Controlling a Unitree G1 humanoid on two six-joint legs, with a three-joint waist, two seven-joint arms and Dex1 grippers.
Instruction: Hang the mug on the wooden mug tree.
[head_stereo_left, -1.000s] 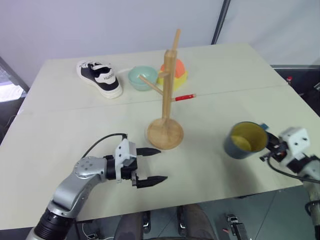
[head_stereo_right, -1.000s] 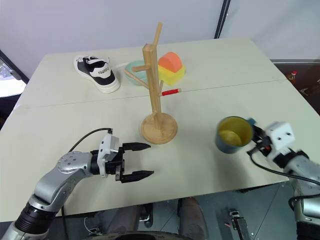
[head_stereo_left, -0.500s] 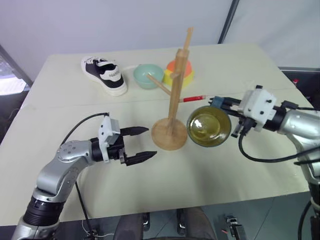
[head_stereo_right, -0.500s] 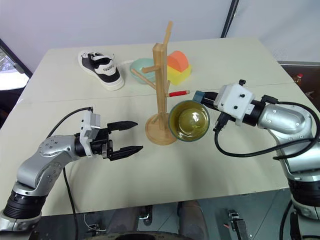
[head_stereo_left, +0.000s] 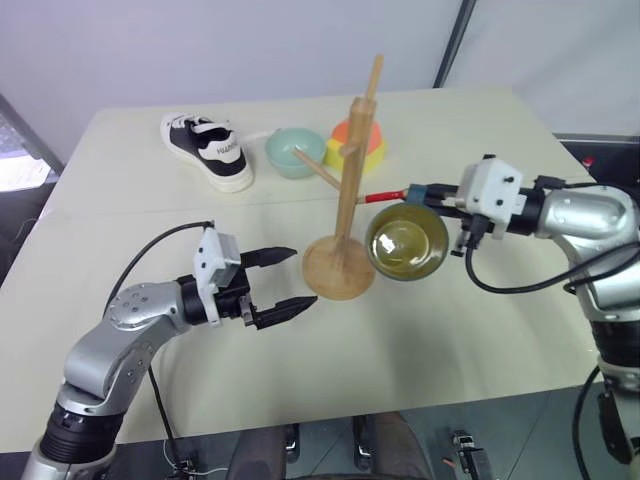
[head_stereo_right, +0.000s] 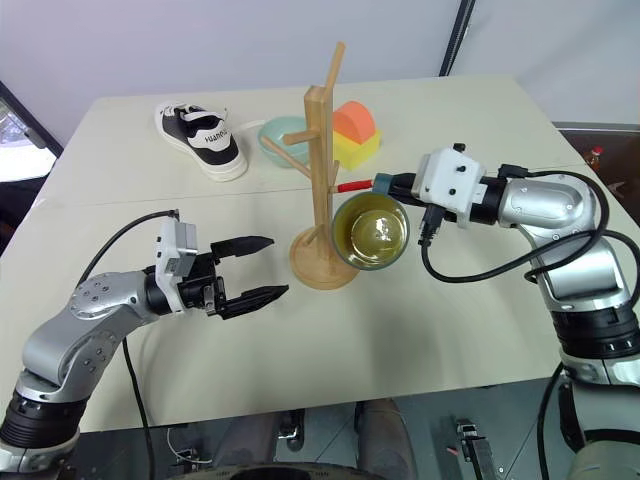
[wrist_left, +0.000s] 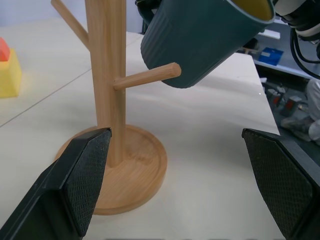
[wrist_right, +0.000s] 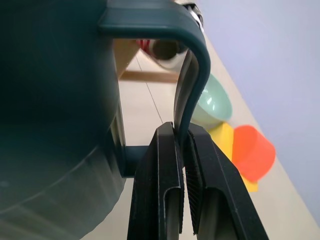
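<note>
Bare table (head_stereo_left: 480, 330) right of mug tree (head_stereo_left: 345, 200); bowl (head_stereo_left: 296, 152) behind.

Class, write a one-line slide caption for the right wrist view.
Right gripper shut on the thin handle of the dark blue-grey mug, with a pale teal bowl on the table beyond.

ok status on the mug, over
Right gripper jaws shut on dark blue-grey mug handle. Mug tipped sideways, airborne beside light-wood mug tree, not hung. Left gripper jaws open, empty, near base.
</note>
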